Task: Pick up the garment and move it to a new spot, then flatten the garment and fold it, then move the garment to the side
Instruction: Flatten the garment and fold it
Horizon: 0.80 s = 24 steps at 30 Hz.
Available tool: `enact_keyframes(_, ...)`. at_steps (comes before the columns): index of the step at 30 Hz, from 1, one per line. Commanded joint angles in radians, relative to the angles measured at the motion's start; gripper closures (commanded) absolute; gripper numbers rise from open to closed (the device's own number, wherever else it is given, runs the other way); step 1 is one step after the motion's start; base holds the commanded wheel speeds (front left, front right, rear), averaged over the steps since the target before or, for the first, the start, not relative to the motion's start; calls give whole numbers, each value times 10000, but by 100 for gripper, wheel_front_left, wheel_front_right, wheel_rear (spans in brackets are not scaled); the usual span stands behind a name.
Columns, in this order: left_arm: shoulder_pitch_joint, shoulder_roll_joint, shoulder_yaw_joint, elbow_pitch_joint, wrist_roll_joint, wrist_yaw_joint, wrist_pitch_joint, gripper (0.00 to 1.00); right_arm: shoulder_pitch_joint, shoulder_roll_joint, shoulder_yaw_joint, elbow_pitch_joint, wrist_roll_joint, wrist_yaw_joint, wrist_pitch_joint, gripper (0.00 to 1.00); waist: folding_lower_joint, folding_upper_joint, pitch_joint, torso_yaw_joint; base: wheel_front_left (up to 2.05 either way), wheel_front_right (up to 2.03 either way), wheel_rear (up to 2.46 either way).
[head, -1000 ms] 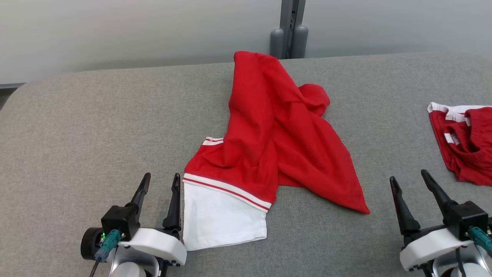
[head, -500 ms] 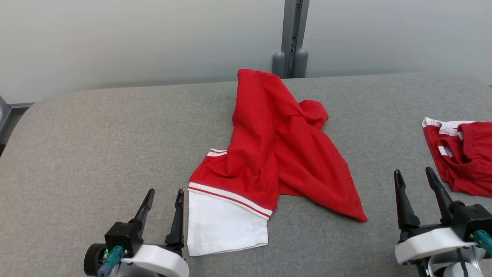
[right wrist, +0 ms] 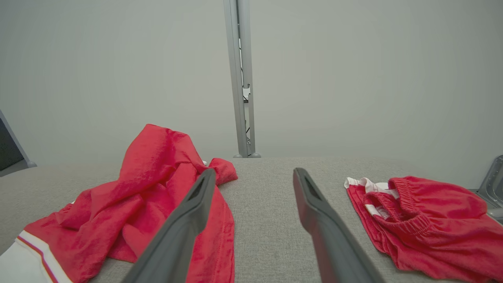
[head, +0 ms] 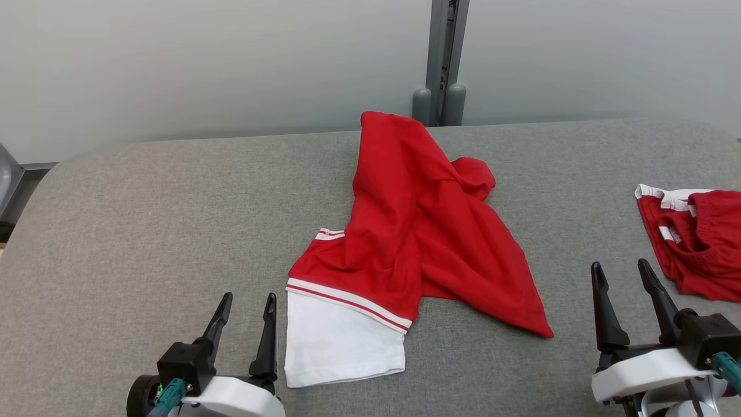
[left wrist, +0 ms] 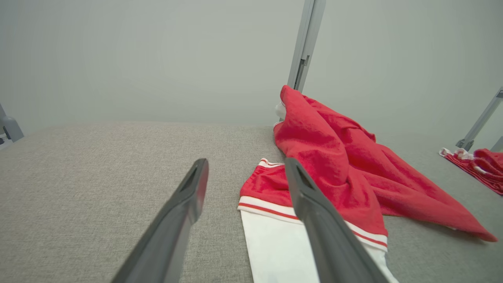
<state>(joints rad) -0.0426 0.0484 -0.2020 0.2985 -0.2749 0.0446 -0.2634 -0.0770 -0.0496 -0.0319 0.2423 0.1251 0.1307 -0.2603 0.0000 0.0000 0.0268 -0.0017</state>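
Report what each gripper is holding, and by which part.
Nothing is held. The left gripper and right gripper both stand open and empty; the red garment lies loose on the grey surface between them.

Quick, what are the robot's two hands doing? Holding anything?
Left gripper: open, holding nothing.
Right gripper: open, holding nothing.

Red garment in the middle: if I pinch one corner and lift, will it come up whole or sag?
Probably floppy: the red garment lies crumpled in soft folds, so most should hang below the pinch. Likely light, as the cloth looks thin. Pushed, it may bunch rather than slide, since the grey surface looks coarse-woven.
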Motion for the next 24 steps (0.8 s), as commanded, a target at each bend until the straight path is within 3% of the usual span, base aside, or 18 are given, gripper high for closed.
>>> enact_keyframes(1, -41, 43, -4, -20, 8, -9, -17, 0, -45, -30, -2, -25, 80, 1, -69, 0, 0, 0, 1, 6, 0, 0, 0)
enact_keyframes(10, 90, 66, -301, 812, 18, -237, 418, 0, -31, -30, 7, -32, 51, 1, -69, 0, 0, 0, 133, 29, 0, 0, 0)
enact_keyframes(19, 397, 69, -693, 902, -675, -452, 2813, 0, -122, -30, -23, 58, 70, 1, -63, 0, 0, 0, 297, -24, 0, 0, 0)
enact_keyframes(24, 453, 58, -696, 1004, -913, -202, 3293, 0, -180, -32, 53, 91, 127, 1, -61, 0, 0, 0, 340, -156, 0, 0, 0)
